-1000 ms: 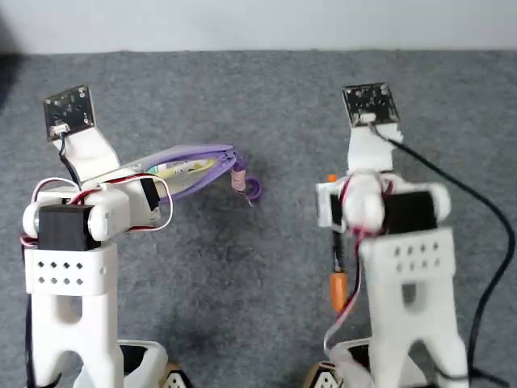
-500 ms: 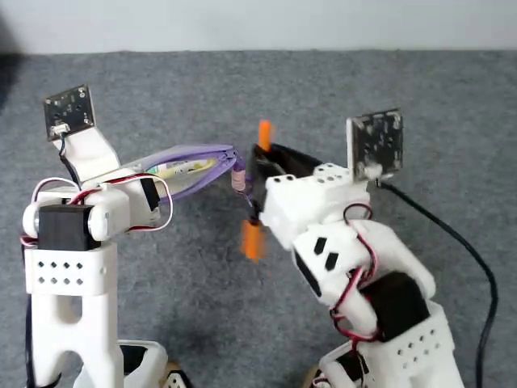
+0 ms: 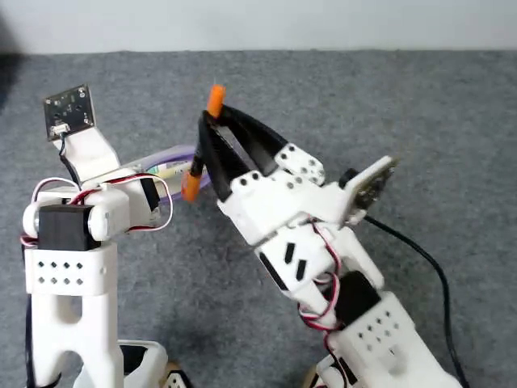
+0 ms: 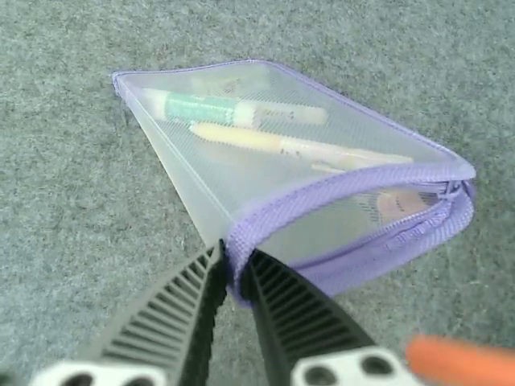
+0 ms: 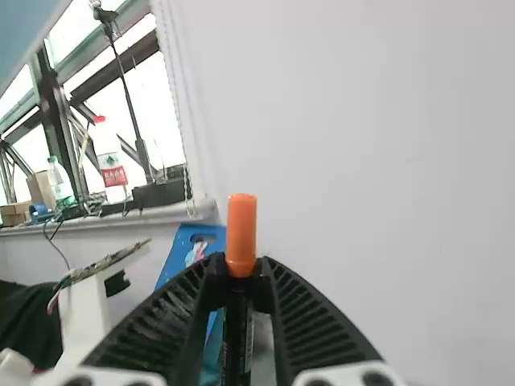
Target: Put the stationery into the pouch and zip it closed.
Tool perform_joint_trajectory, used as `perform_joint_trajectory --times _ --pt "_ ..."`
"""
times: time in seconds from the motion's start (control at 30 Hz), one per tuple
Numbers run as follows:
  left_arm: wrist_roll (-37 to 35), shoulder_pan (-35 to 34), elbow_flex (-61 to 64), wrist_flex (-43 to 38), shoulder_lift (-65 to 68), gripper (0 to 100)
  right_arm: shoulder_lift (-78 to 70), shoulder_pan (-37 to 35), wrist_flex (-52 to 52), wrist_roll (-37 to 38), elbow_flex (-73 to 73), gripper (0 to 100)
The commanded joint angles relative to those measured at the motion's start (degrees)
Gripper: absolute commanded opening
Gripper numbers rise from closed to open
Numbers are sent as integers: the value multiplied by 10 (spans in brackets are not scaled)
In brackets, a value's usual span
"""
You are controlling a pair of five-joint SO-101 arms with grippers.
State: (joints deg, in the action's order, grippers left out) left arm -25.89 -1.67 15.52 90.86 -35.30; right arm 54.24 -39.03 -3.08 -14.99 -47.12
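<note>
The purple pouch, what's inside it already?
Through the clear side of the pouch show a green-and-white marker and a pale yellow pen. A pinkish item by the zip is too covered to identify.

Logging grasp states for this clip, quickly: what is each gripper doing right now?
Left gripper: closed on the purple edge of the pouch.
Right gripper: closed on the orange-capped pen.

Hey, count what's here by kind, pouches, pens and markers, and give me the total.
Pouches: 1, the clear mesh pouch with purple trim
Pens inside it: 2, a green-banded white pen and a pale yellow pen
Markers: 1, the black orange-capped marker in the right gripper
Total: 4
</note>
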Motion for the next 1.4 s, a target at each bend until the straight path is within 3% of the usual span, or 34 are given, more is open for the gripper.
perform_joint_trajectory --times 0.0,0.3,0.6,0.9,1.0,1.1,1.23,1.37 --pt "-5 5 -3 -3 -1 11 -47 -3 -92 23 0 8" --pt "-5 5 -3 -3 -1 11 -182 -3 -174 21 -3 8" --pt "-5 5 -3 -3 -1 11 -199 0 -167 20 -47 8" --pt "-5 4 -3 -3 -1 11 -4 -15 54 -8 -141 8" --pt "-5 4 -3 -12 -1 11 11 -44 126 -33 -138 12" --pt "-5 5 -3 -27 0 11 -9 -79 136 -34 -132 13" --pt "-5 6 -2 -34 0 11 -66 -96 176 -34 -76 124" --pt "-5 6 7 -33 0 11 -129 -91 287 -38 33 227"
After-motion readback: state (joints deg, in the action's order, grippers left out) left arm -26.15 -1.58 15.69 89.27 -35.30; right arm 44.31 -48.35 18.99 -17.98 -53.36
